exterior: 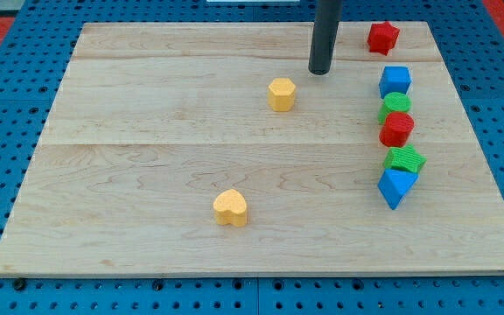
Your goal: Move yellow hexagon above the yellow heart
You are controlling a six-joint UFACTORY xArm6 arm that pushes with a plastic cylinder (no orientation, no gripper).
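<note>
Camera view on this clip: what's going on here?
A robot arm's dark rod works a wooden board. My tip sits up and to the view's right of the yellow hexagon, not touching it. The yellow heart lies well below, toward the view's bottom. Red, blue and green blocks line the view's right, untouched.
</note>
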